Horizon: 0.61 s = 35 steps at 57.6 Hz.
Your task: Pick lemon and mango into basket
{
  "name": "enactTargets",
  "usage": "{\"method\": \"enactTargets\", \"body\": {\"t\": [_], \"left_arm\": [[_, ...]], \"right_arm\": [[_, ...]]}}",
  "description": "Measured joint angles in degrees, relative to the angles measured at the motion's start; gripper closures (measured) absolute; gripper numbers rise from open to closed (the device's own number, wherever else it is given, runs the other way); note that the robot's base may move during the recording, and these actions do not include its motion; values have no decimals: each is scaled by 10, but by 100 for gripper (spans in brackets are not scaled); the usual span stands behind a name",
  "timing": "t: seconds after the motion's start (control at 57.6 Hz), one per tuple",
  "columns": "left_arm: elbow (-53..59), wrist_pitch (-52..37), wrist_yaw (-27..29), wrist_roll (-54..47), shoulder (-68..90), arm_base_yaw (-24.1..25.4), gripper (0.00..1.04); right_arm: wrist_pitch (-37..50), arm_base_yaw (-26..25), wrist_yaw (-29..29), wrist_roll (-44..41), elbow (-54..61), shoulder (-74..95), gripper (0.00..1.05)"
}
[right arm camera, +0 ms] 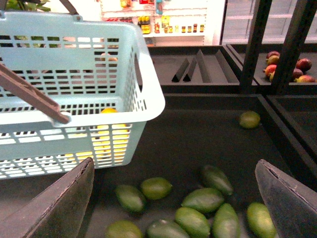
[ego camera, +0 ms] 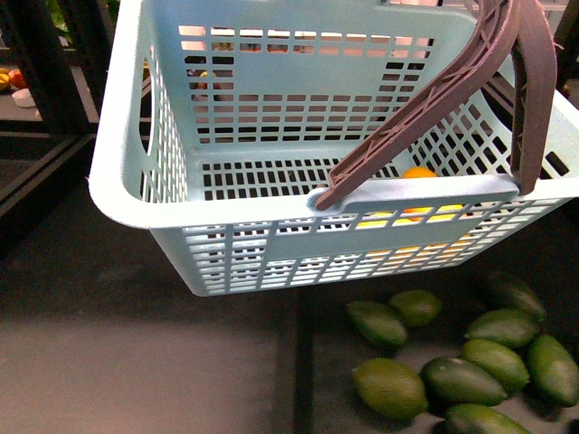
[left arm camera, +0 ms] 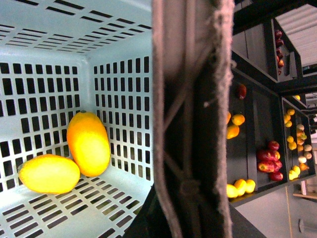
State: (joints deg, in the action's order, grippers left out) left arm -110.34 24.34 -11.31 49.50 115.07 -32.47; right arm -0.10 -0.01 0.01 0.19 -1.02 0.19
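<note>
Basket (ego camera: 127, 194), hung by its handle (left arm camera: 185, 124) from the left gripper, grip unseen: holds lemon (left arm camera: 48, 173) touching mango (left arm camera: 89, 144), both delivered; right gripper (right arm camera: 176, 198) spread, empty.

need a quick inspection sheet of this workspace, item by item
surface: dark shelf floor, basket held above it
job's things: lemon and mango touching in a corner of the basket
clutter: loose green fruits below the basket
grippers: right gripper open, empty; left gripper hidden behind the brown handle, state unclear
cables: nothing seen
surroundings: shelves with red and yellow fruit
</note>
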Motion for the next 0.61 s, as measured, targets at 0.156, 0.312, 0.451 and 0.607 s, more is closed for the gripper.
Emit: {"method": "enactTargets", "body": {"t": [0.156, 0.312, 0.451, 0.607], "left_arm": [[0, 0, 9, -3, 0, 7, 100], [0, 0, 24, -7, 0, 17, 100], [0, 0, 16, -10, 0, 14, 100], [-70, 117, 155, -11, 32, -10, 100]], "right_arm": [[0, -1, -5, 0, 0, 0, 9], [0, 0, -3, 0, 0, 0, 9], [0, 0, -3, 0, 0, 0, 9], [0, 0, -1, 0, 0, 0, 9]]}}
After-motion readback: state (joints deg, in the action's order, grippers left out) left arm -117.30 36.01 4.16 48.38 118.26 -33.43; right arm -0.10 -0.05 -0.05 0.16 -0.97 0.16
